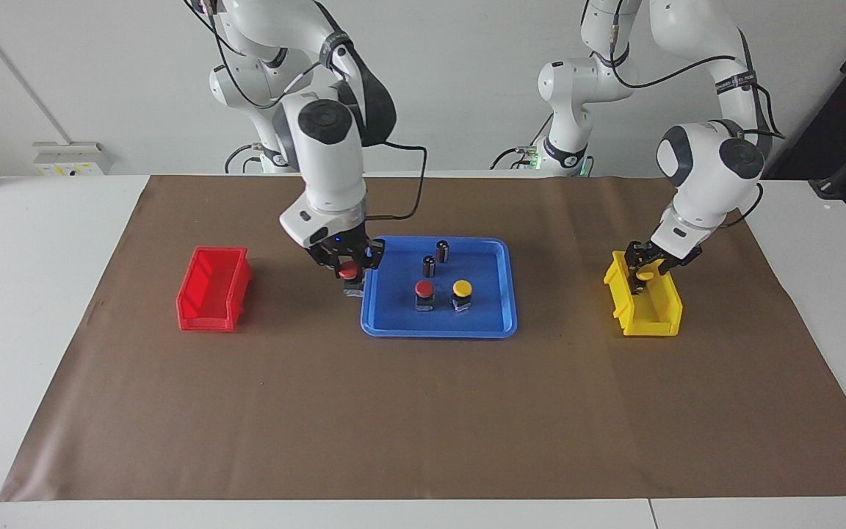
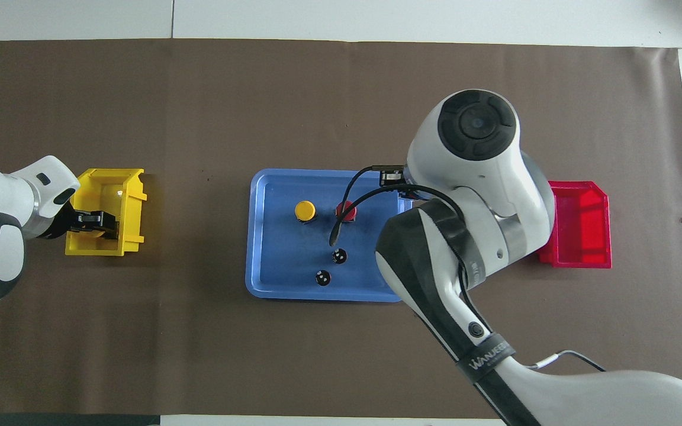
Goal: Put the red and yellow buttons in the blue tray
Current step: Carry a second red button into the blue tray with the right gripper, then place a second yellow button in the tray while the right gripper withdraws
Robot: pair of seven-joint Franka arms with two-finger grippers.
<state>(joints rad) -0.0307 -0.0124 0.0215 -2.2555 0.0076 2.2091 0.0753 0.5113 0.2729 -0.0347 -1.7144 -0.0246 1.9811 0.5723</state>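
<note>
On the brown paper-covered table (image 1: 423,411), the right gripper (image 1: 349,270) pinched a red button (image 1: 348,270) over the blue tray (image 1: 438,328) edge; the left gripper (image 1: 645,273) reached down to a yellow button (image 1: 644,275); arm lettering read "WANUEE".

Bright, even light from above. Soft shadows lie on the brown mat (image 1: 423,411) beside the tray (image 1: 500,323) and both bins. Both views are sharp, without glare or edge distortion.
</note>
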